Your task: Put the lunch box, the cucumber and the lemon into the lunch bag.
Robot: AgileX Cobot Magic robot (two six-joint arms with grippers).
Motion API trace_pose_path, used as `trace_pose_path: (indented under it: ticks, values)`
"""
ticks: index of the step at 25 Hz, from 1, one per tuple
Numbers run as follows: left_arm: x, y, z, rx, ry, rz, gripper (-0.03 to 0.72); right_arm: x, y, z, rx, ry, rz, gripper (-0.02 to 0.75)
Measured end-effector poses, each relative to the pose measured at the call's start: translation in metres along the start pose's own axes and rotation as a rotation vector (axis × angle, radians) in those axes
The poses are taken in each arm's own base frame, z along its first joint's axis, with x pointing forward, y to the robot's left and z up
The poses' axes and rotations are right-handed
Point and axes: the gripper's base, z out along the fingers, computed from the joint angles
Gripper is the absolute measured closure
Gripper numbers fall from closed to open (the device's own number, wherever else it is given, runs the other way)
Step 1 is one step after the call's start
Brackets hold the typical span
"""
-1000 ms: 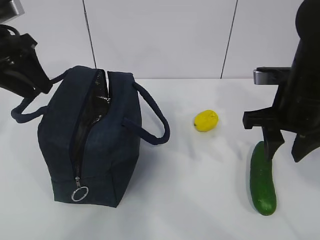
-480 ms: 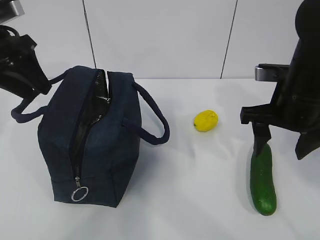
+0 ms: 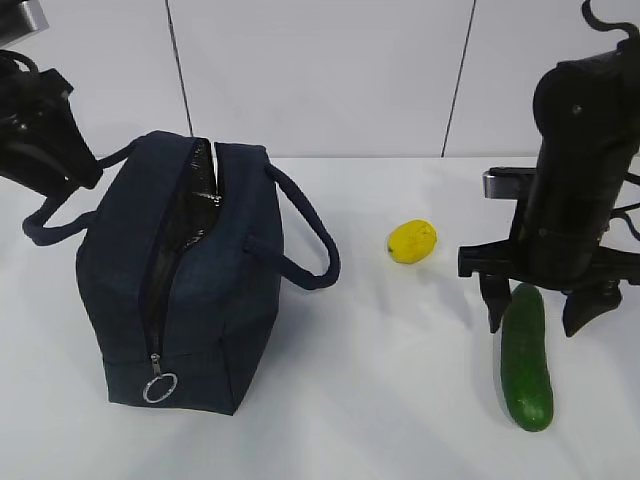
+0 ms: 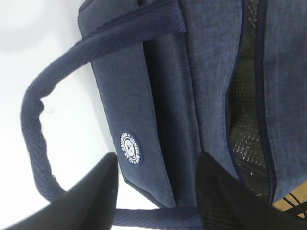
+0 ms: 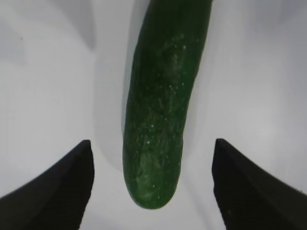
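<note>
The dark navy lunch bag [image 3: 190, 280] stands at the left with its top zipper open and silver lining showing [image 4: 247, 120]. The yellow lemon [image 3: 411, 241] lies on the white table right of the bag. Further right lies the dark green cucumber [image 3: 526, 360], pointing away from the front edge. My right gripper [image 3: 533, 325] is open and straddles the cucumber's far end [image 5: 158, 143] without touching it. My left gripper [image 3: 85, 170] hangs open beside the bag's left handle [image 4: 33, 129], its jaws apart over the strap. The lunch box is out of view.
A metal ring pull [image 3: 160, 387] hangs at the bag's near end. The bag's right handle [image 3: 315, 240] loops out toward the lemon. A white panelled wall [image 3: 320, 70] closes the back of the table [image 3: 380, 400].
My right arm has swung left and down, so its fingers now sit either side of the cucumber's far end, and the jaws have widened. The left arm, bag and lemon have not moved.
</note>
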Motion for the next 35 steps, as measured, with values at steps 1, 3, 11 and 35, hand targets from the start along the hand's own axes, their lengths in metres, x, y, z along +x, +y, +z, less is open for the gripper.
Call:
trace_pose_path:
  ticks: [1, 3, 11, 35]
  values:
    - [0.000, 0.000, 0.000, 0.000, 0.000, 0.000, 0.313, -0.002, 0.001, 0.003, -0.002, -0.007, -0.002, 0.183]
    - [0.000, 0.000, 0.000, 0.000, 0.000, 0.000, 0.313, -0.005, 0.002, 0.012, 0.009, -0.004, -0.009, 0.184]
    - [0.000, 0.000, 0.000, 0.000, 0.000, 0.000, 0.313, -0.012, 0.004, 0.041, 0.069, 0.018, -0.001, 0.184]
    - [0.000, 0.000, 0.000, 0.000, 0.000, 0.000, 0.322, -0.018, 0.010, 0.063, 0.049, 0.016, 0.013, 0.384]
